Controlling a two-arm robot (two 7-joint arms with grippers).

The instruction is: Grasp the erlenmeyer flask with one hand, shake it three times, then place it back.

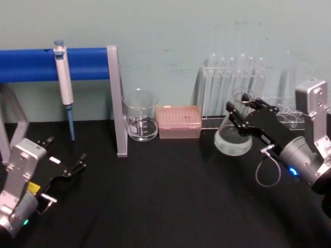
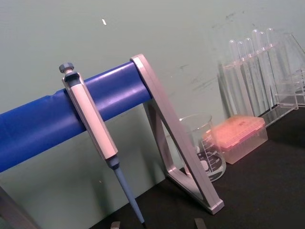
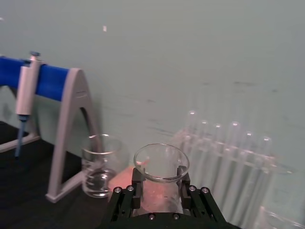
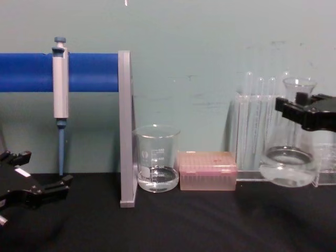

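Soft, even light is seen throughout; a faint shadow is cast on the wall beside the test tubes, their tips touched by glints

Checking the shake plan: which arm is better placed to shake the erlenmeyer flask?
Right. The right gripper is shut on the neck of the erlenmeyer flask; the left gripper rests open on the far left, well away from it.

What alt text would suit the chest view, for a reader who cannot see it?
The right gripper clamps the neck of the erlenmeyer flask by the test tube rack. A beaker and pink box stand left of it; the left gripper rests open, far left.
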